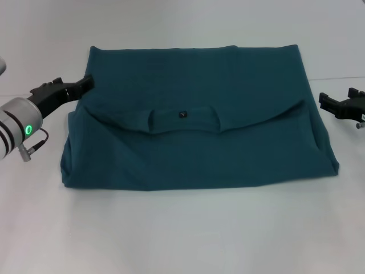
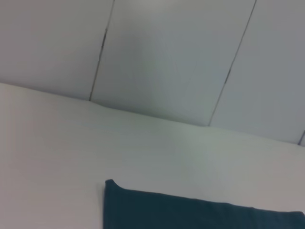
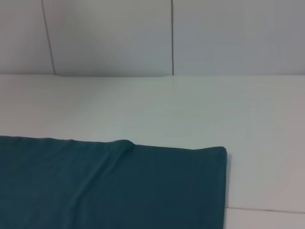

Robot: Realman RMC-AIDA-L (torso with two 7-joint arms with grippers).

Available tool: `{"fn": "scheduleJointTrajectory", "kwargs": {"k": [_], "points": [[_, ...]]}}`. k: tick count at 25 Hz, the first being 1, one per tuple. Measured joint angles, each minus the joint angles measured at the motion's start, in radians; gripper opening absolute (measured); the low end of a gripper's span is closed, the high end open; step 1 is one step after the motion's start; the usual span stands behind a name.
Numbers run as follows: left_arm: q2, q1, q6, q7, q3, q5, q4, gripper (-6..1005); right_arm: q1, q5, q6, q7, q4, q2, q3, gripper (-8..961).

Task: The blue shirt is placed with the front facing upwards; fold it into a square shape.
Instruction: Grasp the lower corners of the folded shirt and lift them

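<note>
The blue shirt point(image 1: 194, 142) lies on the white table, folded over itself into a wide rectangle, with the collar and its small dark neck label point(image 1: 182, 114) showing in the middle. My left gripper point(image 1: 71, 87) hovers open at the shirt's far left corner, holding nothing. At the shirt's right side, a little off the cloth, my right gripper point(image 1: 339, 103) is also open and empty. A far corner of the blue shirt point(image 2: 190, 214) appears in the left wrist view. The right wrist view shows the blue shirt point(image 3: 105, 186) with its folded edge and a corner.
The white table point(image 1: 182, 234) spreads out on all sides of the shirt. A pale panelled wall point(image 2: 167, 57) rises behind the table's far edge.
</note>
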Motion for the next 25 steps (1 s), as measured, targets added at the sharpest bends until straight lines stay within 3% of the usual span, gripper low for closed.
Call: {"fn": "scheduleJointTrajectory", "kwargs": {"k": [6,10,12,18,25], "points": [[0.022,0.052,0.104,-0.189,0.188,-0.003,0.068,835,-0.03,-0.003,-0.072,0.003,-0.039,0.007,-0.002,919],[0.02,0.083,0.21,-0.228,0.203,-0.003,0.117,833,-0.064,-0.019,-0.158,0.084,-0.095,0.01,-0.056,940],[0.034,0.123,0.326,-0.317,0.245,0.029,0.166,833,-0.094,-0.033,-0.194,0.185,-0.149,0.01,-0.126,950],[0.04,0.215,0.523,-0.41,0.269,0.093,0.293,830,-0.185,-0.107,-0.322,0.489,-0.331,0.011,-0.335,948],[0.054,0.256,0.676,-0.561,0.269,0.253,0.419,828,-0.225,-0.257,-0.539,0.845,-0.553,0.003,-0.377,947]]}}
